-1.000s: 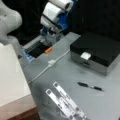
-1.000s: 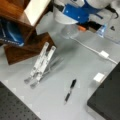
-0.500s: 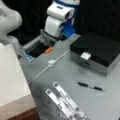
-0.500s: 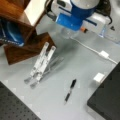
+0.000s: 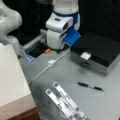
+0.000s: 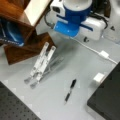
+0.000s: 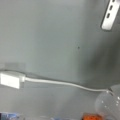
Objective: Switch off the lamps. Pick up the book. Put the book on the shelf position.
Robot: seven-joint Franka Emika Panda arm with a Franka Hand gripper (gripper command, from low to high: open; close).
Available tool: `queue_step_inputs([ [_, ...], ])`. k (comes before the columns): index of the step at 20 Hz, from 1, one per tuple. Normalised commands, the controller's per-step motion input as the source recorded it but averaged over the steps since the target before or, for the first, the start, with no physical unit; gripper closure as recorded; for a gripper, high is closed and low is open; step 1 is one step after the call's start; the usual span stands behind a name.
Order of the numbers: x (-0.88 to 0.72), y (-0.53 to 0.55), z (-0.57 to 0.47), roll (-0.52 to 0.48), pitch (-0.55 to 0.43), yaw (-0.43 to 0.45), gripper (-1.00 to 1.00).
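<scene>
Grey tabletop (image 5: 75,75) under the arm: the gripper (image 5: 56,41) hangs high over the switch cable (image 5: 51,62), jaws hidden so their state cannot be told, lamp-switching seemingly in hand, while the book (image 5: 11,75) lies on the shelf (image 6: 17,18) at a front view's left

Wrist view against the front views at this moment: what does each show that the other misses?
Wrist view only: a pale rounded bulb at the cable's end. Front views only: the gripper high over the table's far side, the book lying on the wooden shelf position, a black pen and a black-lidded box. Shared: the white cable with its switch block, a perforated metal strip and the grey tabletop.
</scene>
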Motion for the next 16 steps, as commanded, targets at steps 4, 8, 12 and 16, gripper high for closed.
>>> queue_step_inputs([
  [4, -0.1, 0.08, -0.2, 0.132, -0.229, -0.136, -1.0],
  [8, -0.07, 0.15, -0.2, 0.09, -0.19, -0.143, -1.0],
  [12, -0.05, 0.15, -0.21, 0.084, -0.176, -0.081, -1.0],
  [16, -0.04, 0.06, -0.16, 0.073, -0.153, -0.036, -1.0],
])
